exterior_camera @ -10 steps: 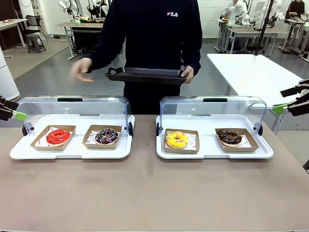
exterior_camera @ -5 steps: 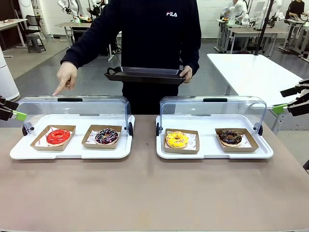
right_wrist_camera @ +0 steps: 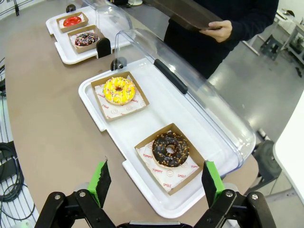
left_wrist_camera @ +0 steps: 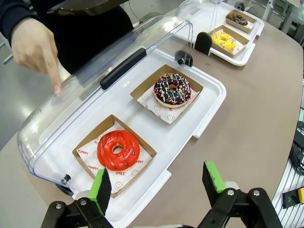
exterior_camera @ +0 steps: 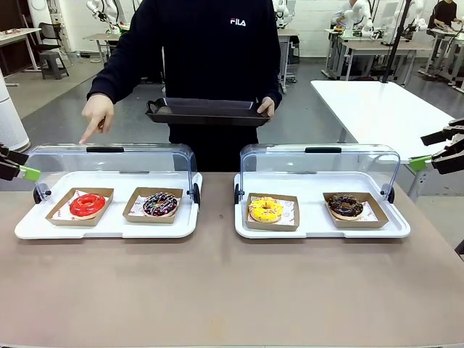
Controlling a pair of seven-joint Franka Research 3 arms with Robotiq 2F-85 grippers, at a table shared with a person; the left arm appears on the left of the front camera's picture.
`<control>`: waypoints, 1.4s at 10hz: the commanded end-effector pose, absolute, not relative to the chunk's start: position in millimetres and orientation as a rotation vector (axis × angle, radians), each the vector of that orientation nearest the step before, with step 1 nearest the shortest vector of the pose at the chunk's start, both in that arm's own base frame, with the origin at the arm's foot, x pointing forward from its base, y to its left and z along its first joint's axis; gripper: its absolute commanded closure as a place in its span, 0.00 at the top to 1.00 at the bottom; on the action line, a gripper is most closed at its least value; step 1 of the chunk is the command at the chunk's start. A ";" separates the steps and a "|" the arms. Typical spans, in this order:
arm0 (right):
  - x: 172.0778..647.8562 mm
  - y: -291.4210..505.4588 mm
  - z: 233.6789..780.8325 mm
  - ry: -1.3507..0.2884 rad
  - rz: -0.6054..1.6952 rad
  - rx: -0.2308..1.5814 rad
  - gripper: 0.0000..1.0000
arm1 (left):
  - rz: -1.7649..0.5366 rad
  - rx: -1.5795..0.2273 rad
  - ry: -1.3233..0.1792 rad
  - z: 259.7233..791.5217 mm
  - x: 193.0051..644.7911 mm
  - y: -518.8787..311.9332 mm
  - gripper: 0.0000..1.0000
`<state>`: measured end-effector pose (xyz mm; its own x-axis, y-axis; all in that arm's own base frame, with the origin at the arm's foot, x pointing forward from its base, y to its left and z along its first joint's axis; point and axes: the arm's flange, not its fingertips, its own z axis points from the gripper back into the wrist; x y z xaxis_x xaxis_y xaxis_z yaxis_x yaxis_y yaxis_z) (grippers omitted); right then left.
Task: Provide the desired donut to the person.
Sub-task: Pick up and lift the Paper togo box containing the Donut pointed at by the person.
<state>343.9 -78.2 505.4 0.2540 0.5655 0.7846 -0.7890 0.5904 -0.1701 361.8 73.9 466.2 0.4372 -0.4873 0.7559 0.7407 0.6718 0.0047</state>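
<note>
Request: the person [exterior_camera: 210, 51] in the dark sweatshirt aims the index finger of a pointing hand [left_wrist_camera: 35, 45] down at the left end of the clear plastic dome lid [exterior_camera: 109, 156]. It is directly behind the red-glazed ring donut [exterior_camera: 87, 204], which I judge to be the one wanted.
Donut position: in a brown cardboard tray on the white display base [exterior_camera: 29, 226], leftmost of four, just beside the chocolate donut with coloured sprinkles [exterior_camera: 160, 204]. The lid is swung to the far side, so the front is open.
Receiving tray: a black rectangular tray [exterior_camera: 206, 112] is in the person's other hand, beyond the case.
Left arm: the left gripper [left_wrist_camera: 156, 183] has its jaws spread wide and empty, hovering over the case's near edge by the red donut.
Right arm: the right gripper [right_wrist_camera: 155, 183] is likewise wide apart and empty, above the other case.
Risks: pinching the glaze instead of the cardboard would smear or crush it. A high approach could strike the lid or the hand. Thin cardboard may flex and tip the donut in transit.
</note>
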 end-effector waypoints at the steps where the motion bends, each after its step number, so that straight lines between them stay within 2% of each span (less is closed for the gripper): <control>1: 344.9 -79.3 504.2 -0.943 0.941 0.296 1.00 | -0.793 -0.358 -0.816 464.6 363.2 76.0 1.00; 2: 344.9 -79.3 504.2 -0.943 0.941 0.296 1.00 | -0.783 -0.353 -0.807 466.2 361.8 73.9 1.00; 3: 344.9 -79.3 504.2 -0.943 0.941 0.296 1.00 | -0.814 -0.278 -0.727 462.0 379.7 60.4 1.00; 4: 344.9 -79.3 504.2 -0.943 0.941 0.296 1.00 | -0.902 -0.247 -0.610 447.8 393.2 47.4 1.00; 6: 344.9 -79.3 504.2 -0.943 0.941 0.296 1.00 | -1.068 -0.141 -0.485 418.1 409.1 39.5 1.00; 9: 344.9 -79.3 504.2 -0.943 0.941 0.296 1.00 | -1.219 0.000 -0.416 384.5 422.5 41.0 1.00; 12: 344.9 -79.3 504.2 -0.943 0.941 0.296 1.00 | -1.484 0.174 -0.326 369.3 422.5 43.3 1.00; 14: 344.9 -79.3 504.2 -0.943 0.941 0.296 1.00 | -1.525 0.202 -0.369 364.6 433.5 37.1 1.00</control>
